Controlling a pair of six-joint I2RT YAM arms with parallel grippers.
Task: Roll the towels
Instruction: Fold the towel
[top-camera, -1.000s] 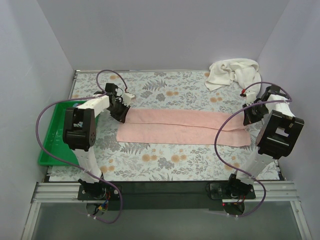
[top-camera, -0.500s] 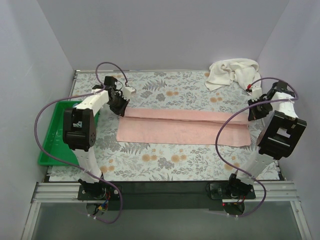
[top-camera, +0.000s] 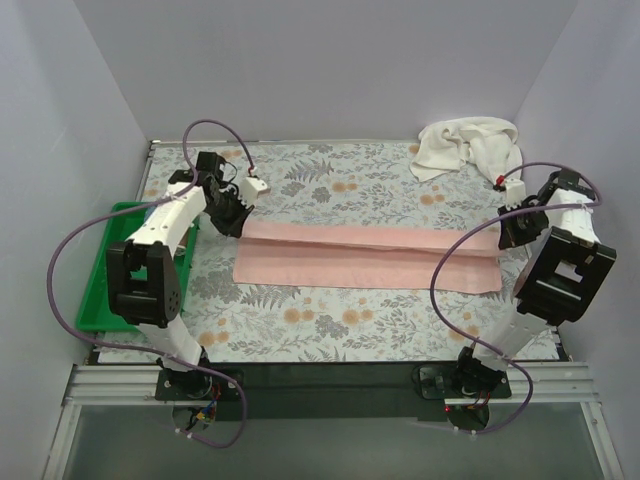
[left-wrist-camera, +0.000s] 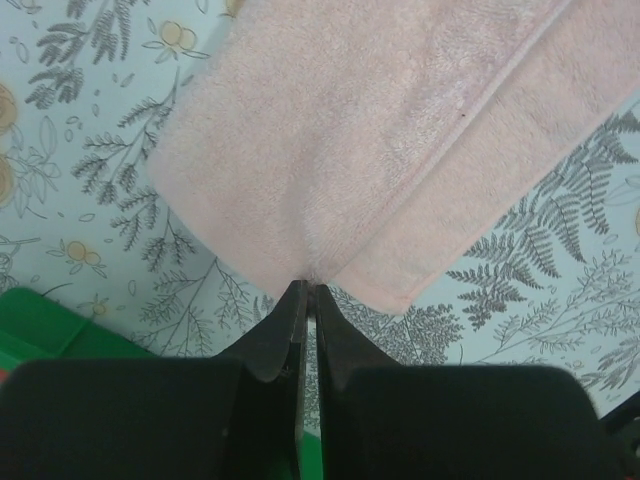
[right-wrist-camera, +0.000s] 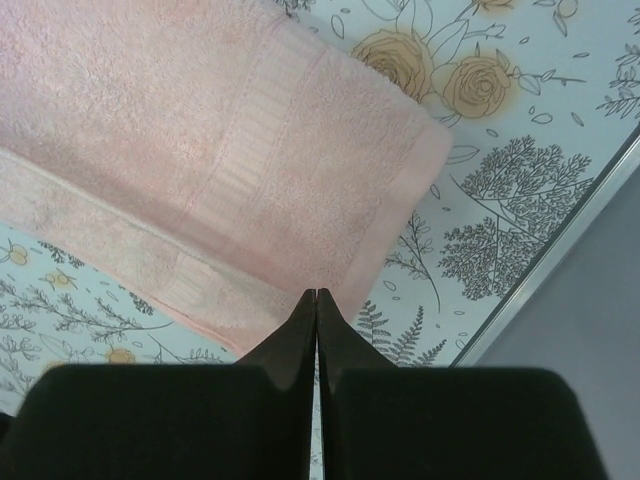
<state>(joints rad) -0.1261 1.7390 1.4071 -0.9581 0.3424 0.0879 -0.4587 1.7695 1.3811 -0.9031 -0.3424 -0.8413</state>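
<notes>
The salmon-pink towel (top-camera: 370, 258) lies stretched left to right across the middle of the floral table, folded lengthwise with an upper layer over a lower one. My left gripper (top-camera: 232, 213) is shut on the upper layer's left end; in the left wrist view the cloth (left-wrist-camera: 350, 150) puckers at the closed tips (left-wrist-camera: 308, 287). My right gripper (top-camera: 507, 232) is shut on the right end, its tips (right-wrist-camera: 316, 295) closed on the towel (right-wrist-camera: 200, 150) edge. The cream-white towel (top-camera: 465, 145) lies crumpled at the back right corner, untouched.
A green plastic tray (top-camera: 100, 290) sits at the table's left edge beside the left arm, and its corner shows in the left wrist view (left-wrist-camera: 40, 320). The table's metal rim (right-wrist-camera: 560, 250) and the wall run close to the right gripper.
Both grippers have moved up and slightly outward, drawing the pink towel's upper layer with them. The cream towel has not moved.
</notes>
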